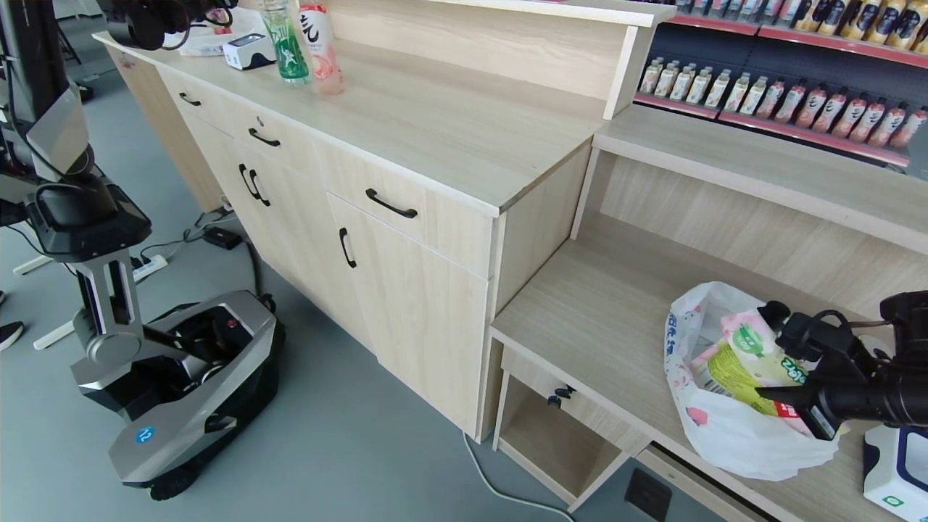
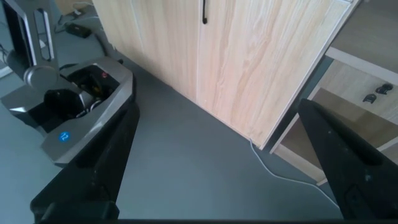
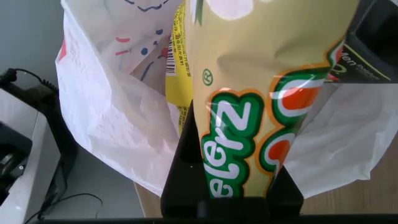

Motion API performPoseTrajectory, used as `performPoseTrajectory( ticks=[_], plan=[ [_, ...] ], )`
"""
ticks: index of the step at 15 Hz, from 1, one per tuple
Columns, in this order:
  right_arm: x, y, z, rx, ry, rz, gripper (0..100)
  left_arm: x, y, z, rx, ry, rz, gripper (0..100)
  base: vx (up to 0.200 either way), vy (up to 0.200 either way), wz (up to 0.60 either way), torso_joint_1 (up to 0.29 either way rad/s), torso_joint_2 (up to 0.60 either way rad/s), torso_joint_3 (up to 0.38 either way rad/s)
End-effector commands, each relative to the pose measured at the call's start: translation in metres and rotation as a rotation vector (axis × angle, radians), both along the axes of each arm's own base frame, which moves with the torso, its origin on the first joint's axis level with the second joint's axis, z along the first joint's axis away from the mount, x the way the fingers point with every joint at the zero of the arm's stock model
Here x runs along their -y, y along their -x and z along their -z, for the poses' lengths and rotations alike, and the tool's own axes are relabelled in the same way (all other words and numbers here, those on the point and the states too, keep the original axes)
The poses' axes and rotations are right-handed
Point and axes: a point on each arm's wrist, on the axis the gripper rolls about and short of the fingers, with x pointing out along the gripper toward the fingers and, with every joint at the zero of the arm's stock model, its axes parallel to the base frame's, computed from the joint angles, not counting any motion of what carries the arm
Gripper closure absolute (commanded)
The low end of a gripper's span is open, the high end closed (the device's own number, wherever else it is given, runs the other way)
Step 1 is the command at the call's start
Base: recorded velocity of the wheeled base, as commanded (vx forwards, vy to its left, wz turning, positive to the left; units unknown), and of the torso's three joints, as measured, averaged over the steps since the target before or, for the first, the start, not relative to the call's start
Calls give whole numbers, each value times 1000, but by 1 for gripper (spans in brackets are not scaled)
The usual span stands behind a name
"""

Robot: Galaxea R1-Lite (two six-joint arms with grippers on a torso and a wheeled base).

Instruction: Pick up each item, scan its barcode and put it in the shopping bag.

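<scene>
My right gripper (image 1: pixel 786 359) is shut on a yellow-green snack bag (image 1: pixel 747 362), held in the mouth of the white printed shopping bag (image 1: pixel 732 435) on the low desk. The right wrist view has the snack bag (image 3: pixel 249 124) between the dark fingers, the shopping bag (image 3: pixel 106 124) around it, and a yellow packet (image 3: pixel 176 68) with a barcode inside. A green bottle (image 1: pixel 286 43) and a pink bottle (image 1: pixel 319 47) stand on the far counter. My left gripper (image 2: pixel 217 106) hangs open over the grey floor, holding nothing.
A white scanner unit (image 1: pixel 895 464) sits beside the bag on the low desk (image 1: pixel 602 312). A small white box (image 1: pixel 246 51) lies by the bottles. Another grey wheeled robot (image 1: pixel 181 377) stands on the floor near the cabinet (image 1: pixel 406 290). Shelves of bottles (image 1: pixel 783 94) line the back right.
</scene>
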Motion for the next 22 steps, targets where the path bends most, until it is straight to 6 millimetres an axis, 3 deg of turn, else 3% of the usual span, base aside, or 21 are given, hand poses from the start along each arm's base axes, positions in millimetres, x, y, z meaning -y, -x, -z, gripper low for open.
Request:
performPoseTrajectory(
  ticks=[1,8,16,17,20,22],
  plan=[
    [1,-1,8,-25,-1,-6,100,0,0,0,0,0,0,0,0,0,0,0,0,0],
    [11,4,10,-32,2,27,100,0,0,0,0,0,0,0,0,0,0,0,0,0],
    [8,8,10,-41,-6,16,100,0,0,0,0,0,0,0,0,0,0,0,0,0],
    [8,8,10,-43,-8,15,0,0,0,0,0,0,0,0,0,0,0,0,0,0],
    [8,6,7,-32,-5,14,0,0,0,0,0,0,0,0,0,0,0,0,0,0],
    [5,5,-9,28,9,9,0,0,0,0,0,0,0,0,0,0,0,0,0,0]
  ],
)
